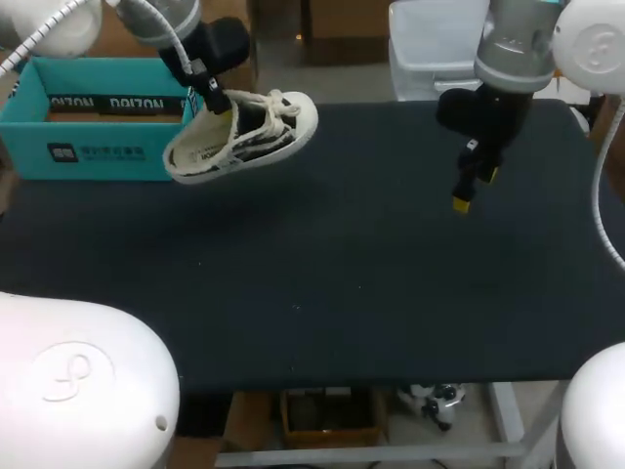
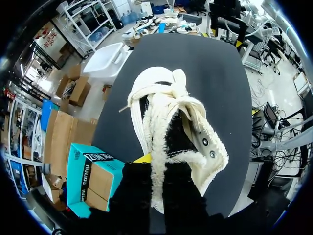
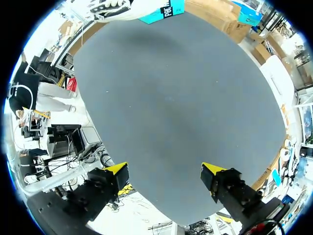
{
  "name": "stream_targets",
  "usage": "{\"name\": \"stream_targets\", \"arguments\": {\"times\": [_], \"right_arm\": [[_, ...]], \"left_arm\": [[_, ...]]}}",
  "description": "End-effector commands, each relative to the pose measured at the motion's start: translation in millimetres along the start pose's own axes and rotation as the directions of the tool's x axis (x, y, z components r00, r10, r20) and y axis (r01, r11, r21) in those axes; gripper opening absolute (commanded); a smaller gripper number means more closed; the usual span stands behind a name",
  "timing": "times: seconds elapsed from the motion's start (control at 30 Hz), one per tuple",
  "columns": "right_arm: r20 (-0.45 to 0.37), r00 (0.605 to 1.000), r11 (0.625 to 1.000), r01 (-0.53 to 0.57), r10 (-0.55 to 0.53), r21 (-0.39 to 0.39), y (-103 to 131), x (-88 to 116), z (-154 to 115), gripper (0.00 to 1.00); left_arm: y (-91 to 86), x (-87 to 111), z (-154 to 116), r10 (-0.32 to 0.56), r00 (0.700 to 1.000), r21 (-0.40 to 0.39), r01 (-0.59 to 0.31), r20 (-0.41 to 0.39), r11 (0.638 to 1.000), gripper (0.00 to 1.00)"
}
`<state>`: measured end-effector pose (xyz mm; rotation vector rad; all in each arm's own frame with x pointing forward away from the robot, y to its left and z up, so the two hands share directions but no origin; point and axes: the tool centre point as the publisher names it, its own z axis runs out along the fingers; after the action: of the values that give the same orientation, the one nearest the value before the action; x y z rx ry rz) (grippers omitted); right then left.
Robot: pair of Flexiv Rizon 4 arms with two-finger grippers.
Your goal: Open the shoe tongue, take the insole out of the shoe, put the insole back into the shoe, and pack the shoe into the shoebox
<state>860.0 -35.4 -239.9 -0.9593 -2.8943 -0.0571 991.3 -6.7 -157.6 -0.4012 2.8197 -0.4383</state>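
Left end effector [image 1: 211, 100] pinches the shoe [image 1: 242, 137] by its collar. The shoe hangs under it, off the table [image 1: 371, 274], with the box [image 1: 93, 117] just beside it. Right end effector [image 3: 166, 172] is spread, empty and well apart. Risk: the one-edge pinch lets the shoe swing or slip, so the toe could catch the box wall when lowered.
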Motion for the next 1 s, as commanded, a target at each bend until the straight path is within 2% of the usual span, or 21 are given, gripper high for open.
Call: {"name": "stream_targets", "arguments": {"times": [0.03,0.37,0.6,1.0], "right_arm": [[0.000,1.000,1.000,0.001,-0.001,-0.001,-0.7,0.0,-0.1,1.00],[0.000,1.000,1.000,0.001,-0.001,-0.001,-0.7,0.0,-0.1,1.00],[0.000,1.000,1.000,0.001,-0.001,-0.001,-0.7,0.0,-0.1,1.00],[0.000,1.000,1.000,0.001,-0.001,-0.001,-0.7,0.0,-0.1,1.00]], "left_arm": [[17.8,-22.4,-21.1,0.030,0.999,0.010,-0.030,-0.012,1.000,0.00],[56.1,-72.9,-42.0,0.065,0.997,-0.004,-0.065,0.032,0.998,0.00],[82.0,-123.9,-56.4,0.089,0.994,-0.009,-0.089,0.063,0.996,0.00],[114.2,-197.2,-38.8,0.154,0.983,-0.070,-0.147,0.101,0.987,0.00]]}}
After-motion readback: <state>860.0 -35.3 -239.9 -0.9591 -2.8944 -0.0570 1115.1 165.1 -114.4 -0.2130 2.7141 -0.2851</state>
